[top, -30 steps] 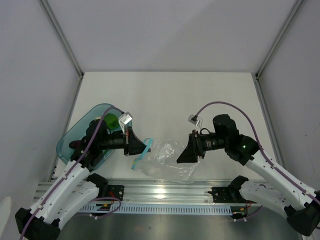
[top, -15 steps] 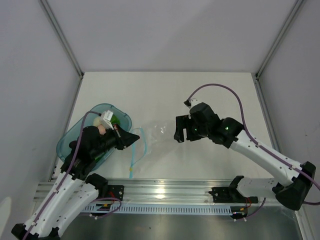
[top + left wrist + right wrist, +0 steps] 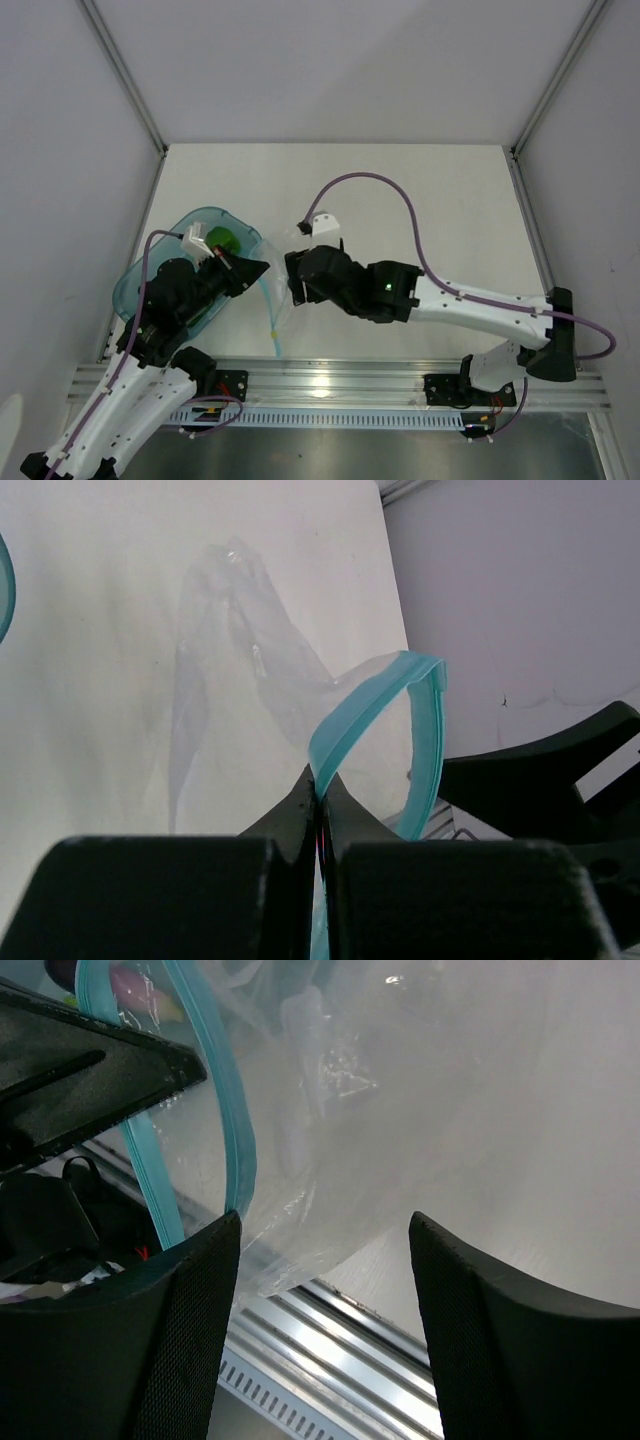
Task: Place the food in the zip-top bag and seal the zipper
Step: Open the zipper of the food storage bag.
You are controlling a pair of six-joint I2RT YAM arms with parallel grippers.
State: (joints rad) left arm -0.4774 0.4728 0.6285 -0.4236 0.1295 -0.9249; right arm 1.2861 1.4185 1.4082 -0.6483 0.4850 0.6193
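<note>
My left gripper (image 3: 256, 268) is shut on the teal-blue zipper (image 3: 372, 695) of the clear zip-top bag (image 3: 240, 650) and holds it up beside the tray. The strip hangs in a loop (image 3: 271, 312), so the mouth stands partly open. My right gripper (image 3: 293, 283) is open right beside the bag, its fingers apart around the plastic (image 3: 390, 1110) near the zipper (image 3: 236, 1130). Green food (image 3: 222, 240) lies in the blue tray. A blurred pink shape (image 3: 135, 980) shows through the plastic.
The translucent blue oval tray (image 3: 150, 268) sits at the left, just behind my left gripper. The aluminium rail (image 3: 330, 385) runs along the table's near edge below the bag. White walls enclose the table on three sides.
My right arm has swung left across the table to the bag mouth. My left gripper has pulled back toward the tray with the zipper in it, drawing the bag left.
</note>
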